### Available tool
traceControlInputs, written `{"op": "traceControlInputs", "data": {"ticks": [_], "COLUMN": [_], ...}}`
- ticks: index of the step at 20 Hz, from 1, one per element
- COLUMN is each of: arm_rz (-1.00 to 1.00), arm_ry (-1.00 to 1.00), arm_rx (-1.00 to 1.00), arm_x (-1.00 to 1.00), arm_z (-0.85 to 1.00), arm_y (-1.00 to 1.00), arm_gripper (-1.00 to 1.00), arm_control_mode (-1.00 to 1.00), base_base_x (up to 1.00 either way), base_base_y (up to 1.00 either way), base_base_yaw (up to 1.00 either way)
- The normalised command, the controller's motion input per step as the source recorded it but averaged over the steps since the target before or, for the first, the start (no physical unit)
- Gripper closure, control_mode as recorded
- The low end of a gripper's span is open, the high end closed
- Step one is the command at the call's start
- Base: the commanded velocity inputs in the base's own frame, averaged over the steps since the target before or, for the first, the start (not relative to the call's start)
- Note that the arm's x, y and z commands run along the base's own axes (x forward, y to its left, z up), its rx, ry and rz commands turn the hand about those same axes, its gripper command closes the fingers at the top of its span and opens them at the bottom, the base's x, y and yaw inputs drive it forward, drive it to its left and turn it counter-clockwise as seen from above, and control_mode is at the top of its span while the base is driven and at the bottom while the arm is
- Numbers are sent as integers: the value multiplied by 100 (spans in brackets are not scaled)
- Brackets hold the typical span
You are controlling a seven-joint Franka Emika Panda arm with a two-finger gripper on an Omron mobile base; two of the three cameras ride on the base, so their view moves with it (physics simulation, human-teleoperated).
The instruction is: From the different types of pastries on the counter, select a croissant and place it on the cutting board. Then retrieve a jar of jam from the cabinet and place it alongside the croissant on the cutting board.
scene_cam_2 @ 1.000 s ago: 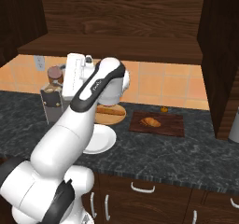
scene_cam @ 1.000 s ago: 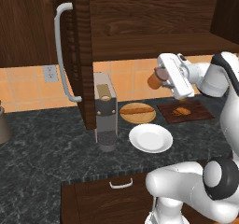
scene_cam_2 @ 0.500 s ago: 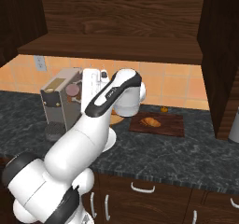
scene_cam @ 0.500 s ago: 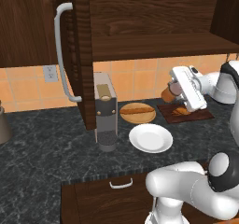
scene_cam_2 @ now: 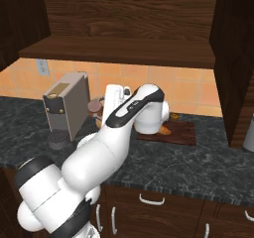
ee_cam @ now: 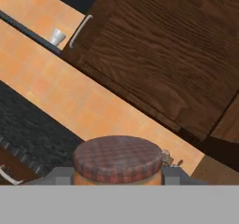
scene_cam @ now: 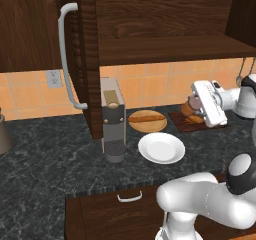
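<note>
My gripper (scene_cam: 192, 105) is shut on the jar of jam (scene_cam: 188, 107), a small orange-brown jar, and holds it in the air just left of and above the cutting board (scene_cam: 181, 126). The croissant (scene_cam: 196, 119) lies on that dark reddish board, partly hidden behind my hand. From the right base view, the jar (scene_cam_2: 95, 105) hangs left of my hand, and the croissant (scene_cam_2: 164, 130) rests on the board (scene_cam_2: 181, 134). In the hand view the jar's checked reddish lid (ee_cam: 118, 157) sits between my fingertips (ee_cam: 59, 176). The baguette (scene_cam: 147, 117) lies on a round wooden plate.
A white plate (scene_cam: 161, 148) lies on the dark counter (scene_cam: 50, 169) in front of the wooden plate (scene_cam: 147, 125). A coffee machine (scene_cam: 113, 119) stands to their left. The cabinet door (scene_cam: 86, 54) with its grey handle (scene_cam: 65, 59) hangs open above the counter.
My hand has carried the jar rightward and down, towards the cutting board. The croissant, plates and door have stayed put.
</note>
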Motion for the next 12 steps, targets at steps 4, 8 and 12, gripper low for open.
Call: {"op": "traceControlInputs", "data": {"ticks": [4, 8, 12], "arm_rz": [-14, -6, -4], "arm_ry": [7, 18, 51], "arm_rx": [0, 5, 1], "arm_x": [37, 59, 53], "arm_z": [-25, 2, 0], "arm_y": [-21, -1, 0], "arm_gripper": [100, 100, 100], "arm_control_mode": [-100, -100, -100], "base_base_x": [0, 0, 0], "base_base_y": [0, 0, 0], "base_base_yaw": [0, 0, 0]}}
